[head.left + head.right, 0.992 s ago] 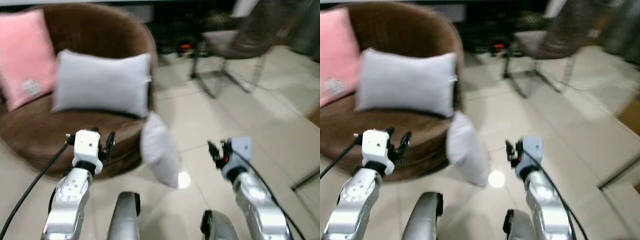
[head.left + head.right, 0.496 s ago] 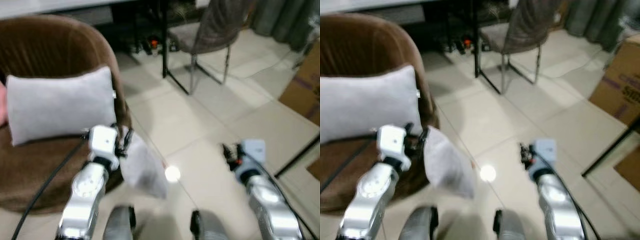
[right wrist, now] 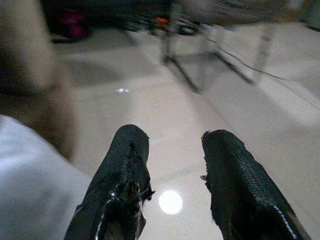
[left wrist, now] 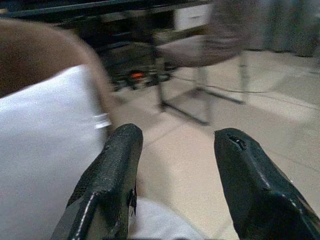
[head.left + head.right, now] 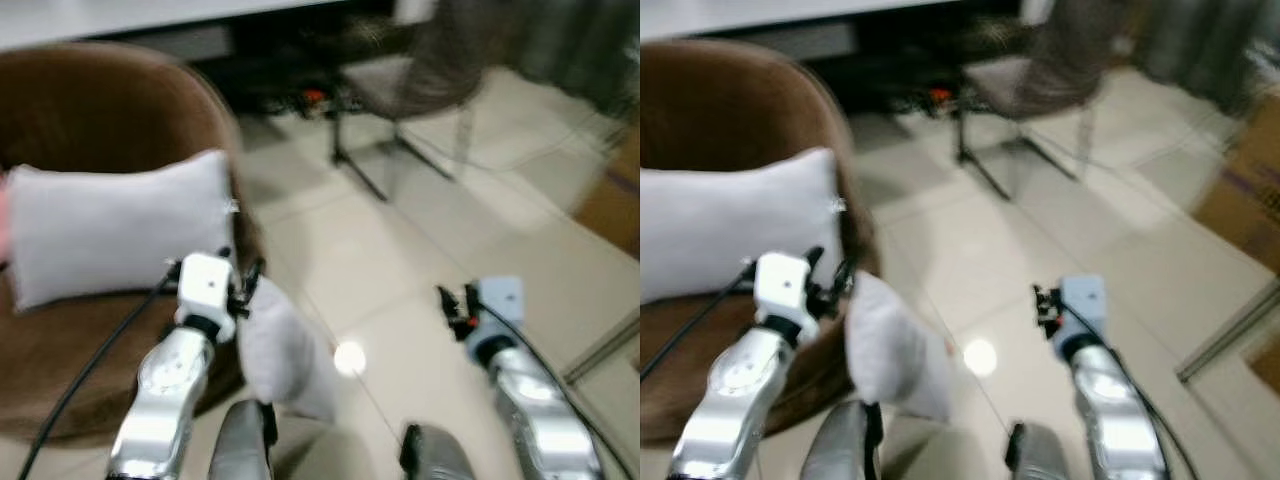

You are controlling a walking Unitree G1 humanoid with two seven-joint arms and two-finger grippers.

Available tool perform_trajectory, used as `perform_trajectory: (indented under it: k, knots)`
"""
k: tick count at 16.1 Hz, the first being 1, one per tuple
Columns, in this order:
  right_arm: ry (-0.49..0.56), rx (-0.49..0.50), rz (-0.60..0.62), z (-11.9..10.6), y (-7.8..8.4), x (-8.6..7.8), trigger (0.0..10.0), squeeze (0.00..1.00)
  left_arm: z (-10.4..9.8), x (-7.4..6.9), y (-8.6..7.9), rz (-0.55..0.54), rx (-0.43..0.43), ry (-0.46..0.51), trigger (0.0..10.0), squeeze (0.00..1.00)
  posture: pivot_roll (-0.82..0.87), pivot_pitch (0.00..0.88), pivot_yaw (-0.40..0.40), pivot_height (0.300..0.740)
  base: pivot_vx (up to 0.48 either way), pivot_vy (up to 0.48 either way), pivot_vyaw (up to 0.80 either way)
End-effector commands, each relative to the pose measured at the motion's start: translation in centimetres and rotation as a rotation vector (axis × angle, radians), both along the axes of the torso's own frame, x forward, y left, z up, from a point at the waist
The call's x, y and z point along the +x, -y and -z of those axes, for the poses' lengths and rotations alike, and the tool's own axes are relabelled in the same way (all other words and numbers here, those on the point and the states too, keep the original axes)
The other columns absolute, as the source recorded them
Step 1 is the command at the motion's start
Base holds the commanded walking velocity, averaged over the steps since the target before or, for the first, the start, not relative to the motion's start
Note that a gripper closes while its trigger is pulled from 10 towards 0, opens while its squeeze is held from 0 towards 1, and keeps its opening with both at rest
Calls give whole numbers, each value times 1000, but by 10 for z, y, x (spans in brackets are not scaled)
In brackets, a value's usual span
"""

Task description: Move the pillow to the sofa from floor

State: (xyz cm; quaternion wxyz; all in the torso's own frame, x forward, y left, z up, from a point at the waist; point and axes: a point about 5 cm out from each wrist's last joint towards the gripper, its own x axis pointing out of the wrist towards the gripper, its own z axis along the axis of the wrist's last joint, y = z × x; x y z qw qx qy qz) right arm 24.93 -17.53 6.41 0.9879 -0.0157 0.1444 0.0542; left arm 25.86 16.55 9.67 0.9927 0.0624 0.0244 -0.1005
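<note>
The pillow (image 5: 285, 352) leans against the sofa (image 5: 70, 330) on the floor. The left gripper (image 5: 238, 282) hovers just above it, fingers spread and empty, seemingly lining up a grab. The right gripper (image 5: 452, 306) waits apart, also open and empty.

Bare tiled floor (image 5: 400, 250) runs open through the centre and right of the frame. At the left, the brown sofa (image 5: 110, 110) blocks the way, its seat partly taken by 1 grey cushion (image 5: 120, 235). A white pillow (image 5: 285, 355) leans against the sofa's front, lower centre-left. At the upper right, a metal-legged chair (image 5: 420, 90) stands on the floor.
</note>
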Motion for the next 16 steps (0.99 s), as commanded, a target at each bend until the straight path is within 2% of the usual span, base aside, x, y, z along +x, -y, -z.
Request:
perform_trajectory:
  k: [1,6,11,12,14,16]
  knots:
    - [23,17,-21,-5,-5,2,10000,0,0,0,-4,-14,4,-3,10000,0,57,0,8,590,262,0,0]
    - [3,14,-7,-1,4,-2,10000,0,7,0,1,20,14,-41,10000,0,45,0,14,590,0,0,0]
    - [3,29,3,-1,4,-3,10000,0,11,5,0,42,10,-81,10000,0,41,0,16,540,0,0,0]
    - [2,30,5,-1,3,-3,10000,0,16,7,-1,54,-24,-122,10000,0,41,0,9,530,0,0,0]
    - [-3,35,-3,-1,0,-5,10000,0,25,13,-3,88,-22,-188,10000,0,35,0,8,515,0,0,0]
    - [-7,37,-28,-3,-2,-10,10000,0,41,25,-4,102,-16,-314,10000,0,20,0,11,490,0,0,0]
